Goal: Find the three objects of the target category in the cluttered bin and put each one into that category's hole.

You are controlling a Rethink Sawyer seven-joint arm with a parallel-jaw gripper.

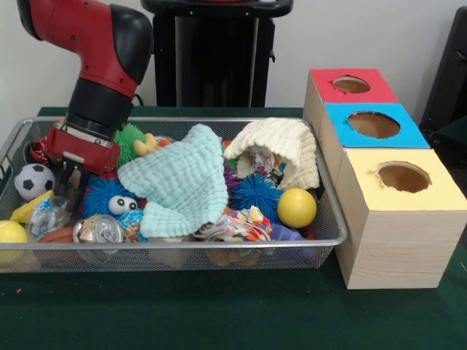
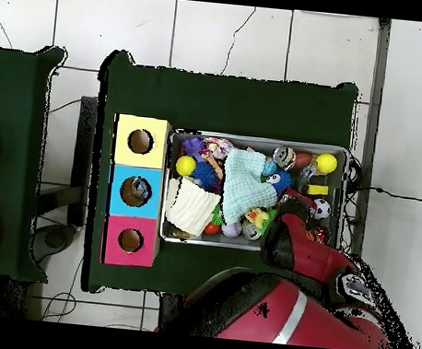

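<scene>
Gripper (image 1: pixel 73 191) is dipping into the bin's (image 1: pixel 332 240) left end by the soccer ball (image 1: pixel 33 180), can't tell if it's gripping anything, but it's already down at the clear plastic thing, tilted.

One wire bin (image 1: pixel 332 219); three holed boxes: red (image 1: pixel 325 84), blue (image 1: pixel 343 131), yellow (image 1: pixel 398 233). Two cloths: mint (image 1: pixel 182 182), cream (image 1: pixel 284 142). Two yellow balls (image 1: pixel 297 208) (image 1: pixel 11 233), one soccer ball (image 1: pixel 33 180), one can (image 1: pixel 98 230).
</scene>
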